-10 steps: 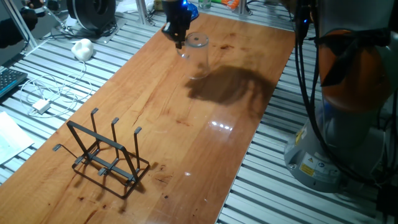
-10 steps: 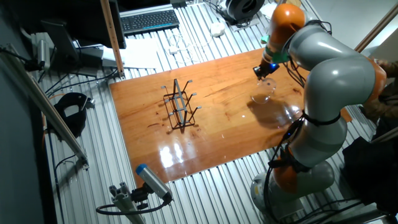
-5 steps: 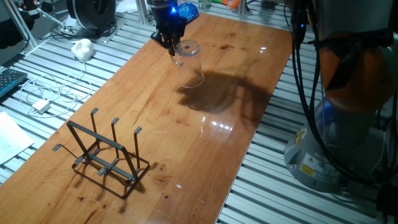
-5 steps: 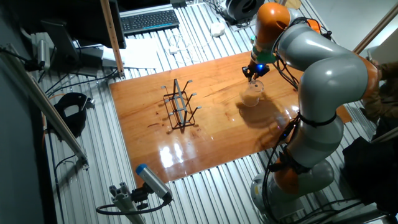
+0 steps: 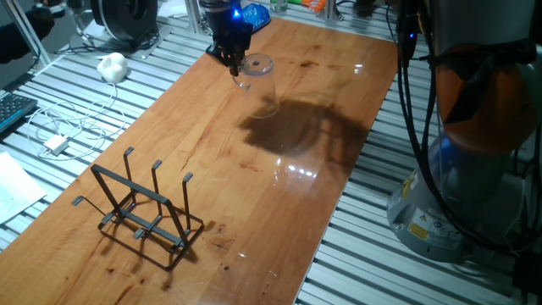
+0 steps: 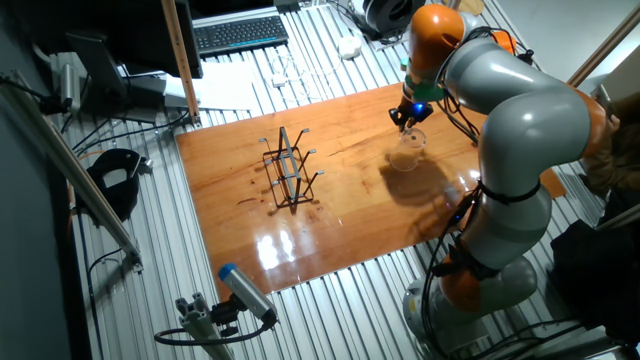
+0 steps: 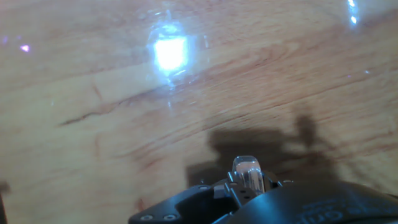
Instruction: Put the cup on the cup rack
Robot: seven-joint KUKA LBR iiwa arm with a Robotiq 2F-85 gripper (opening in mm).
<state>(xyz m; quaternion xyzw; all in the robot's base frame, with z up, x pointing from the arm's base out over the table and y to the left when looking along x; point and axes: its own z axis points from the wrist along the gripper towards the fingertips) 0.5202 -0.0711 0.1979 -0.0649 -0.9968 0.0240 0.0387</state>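
Note:
The cup [image 5: 258,85] is a clear mug hanging upside down just over the far part of the wooden table [image 5: 279,212]. My gripper [image 5: 234,63] is shut on its handle from above. In the other fixed view the gripper [image 6: 408,119] holds the cup [image 6: 405,152] to the right of the cup rack [image 6: 288,168]. The cup rack [image 5: 144,207], a black wire frame with three upright prongs, stands near the table's front left, well apart from the cup. The hand view shows one fingertip [image 7: 247,171] over the wood and a bright glare.
My arm's base [image 5: 474,169] stands right of the table. A white lump [image 5: 111,66] and white cables [image 5: 59,127] lie on the slatted metal bench to the left. A keyboard [image 6: 240,33] lies beyond the rack's side.
The gripper has carried the cup a short way left along the table, toward the rack's end. In the last half second it has hardly moved.

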